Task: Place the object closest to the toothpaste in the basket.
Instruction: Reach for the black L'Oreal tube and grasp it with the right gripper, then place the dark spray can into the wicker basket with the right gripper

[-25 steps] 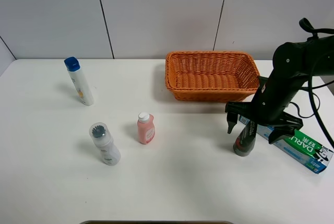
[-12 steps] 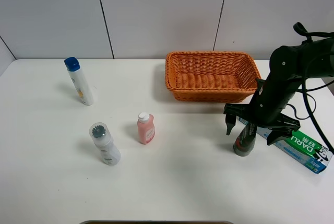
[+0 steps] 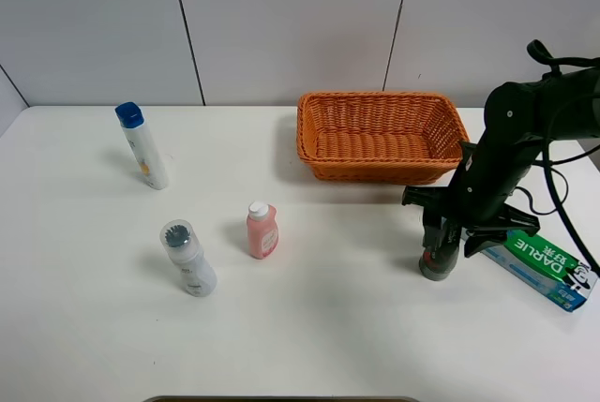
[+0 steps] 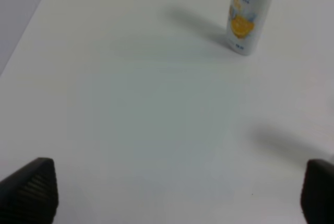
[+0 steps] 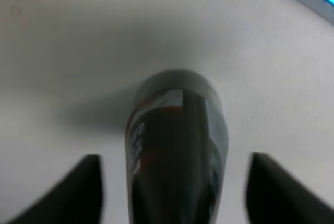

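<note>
The dark bottle (image 3: pixel 439 254) stands on the table (image 3: pixel 328 327), just beside the toothpaste box (image 3: pixel 544 266) and near the wicker basket (image 3: pixel 375 96). The right pincer (image 3: pixel 448 238) straddles it, jaws apart with a gap on each side. A centred, level squeeze on the body should keep it from tipping. The left pincer (image 4: pixel 177 192) hangs wide and empty, well away.
</note>
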`<act>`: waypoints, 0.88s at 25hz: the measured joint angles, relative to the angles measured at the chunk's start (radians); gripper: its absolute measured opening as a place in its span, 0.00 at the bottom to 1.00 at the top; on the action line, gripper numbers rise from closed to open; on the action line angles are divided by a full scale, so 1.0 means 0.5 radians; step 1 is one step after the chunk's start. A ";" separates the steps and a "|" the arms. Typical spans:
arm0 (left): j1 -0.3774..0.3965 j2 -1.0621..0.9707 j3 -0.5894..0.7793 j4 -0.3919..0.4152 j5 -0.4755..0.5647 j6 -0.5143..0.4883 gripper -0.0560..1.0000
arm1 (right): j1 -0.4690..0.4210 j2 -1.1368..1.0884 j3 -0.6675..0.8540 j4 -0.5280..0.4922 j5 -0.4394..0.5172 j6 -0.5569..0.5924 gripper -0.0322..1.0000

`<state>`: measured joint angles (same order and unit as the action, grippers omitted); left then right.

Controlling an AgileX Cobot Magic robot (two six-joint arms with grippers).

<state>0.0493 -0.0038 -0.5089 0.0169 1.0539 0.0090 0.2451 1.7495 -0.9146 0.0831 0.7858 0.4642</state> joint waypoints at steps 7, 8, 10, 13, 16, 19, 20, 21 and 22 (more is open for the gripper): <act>0.000 0.000 0.000 0.000 0.000 0.000 0.94 | 0.000 0.000 0.000 0.000 0.008 0.021 0.34; 0.000 0.000 0.000 0.000 0.000 0.000 0.94 | 0.000 0.000 0.000 0.000 0.008 0.021 0.34; 0.000 0.000 0.000 0.000 0.000 0.000 0.94 | 0.000 0.000 0.000 0.000 0.006 0.021 0.34; 0.000 0.000 0.000 0.000 0.000 0.000 0.94 | 0.000 0.000 0.000 0.000 0.006 0.021 0.34; 0.000 0.000 0.000 0.000 0.000 0.000 0.94 | 0.000 0.000 0.000 0.000 0.006 0.021 0.34; 0.000 0.000 0.000 0.000 0.000 0.000 0.94 | 0.000 0.000 0.000 0.000 0.006 0.021 0.34; 0.000 0.000 0.000 0.000 0.000 0.000 0.94 | 0.000 0.000 0.000 0.000 0.006 0.021 0.34; 0.000 0.000 0.000 0.000 0.000 0.000 0.94 | 0.000 0.000 0.000 0.000 0.006 0.021 0.34; 0.000 0.000 0.000 0.000 0.000 0.000 0.94 | 0.000 0.000 0.000 0.000 0.006 0.021 0.34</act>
<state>0.0493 -0.0038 -0.5089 0.0169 1.0539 0.0090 0.2451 1.7495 -0.9146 0.0831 0.7889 0.4744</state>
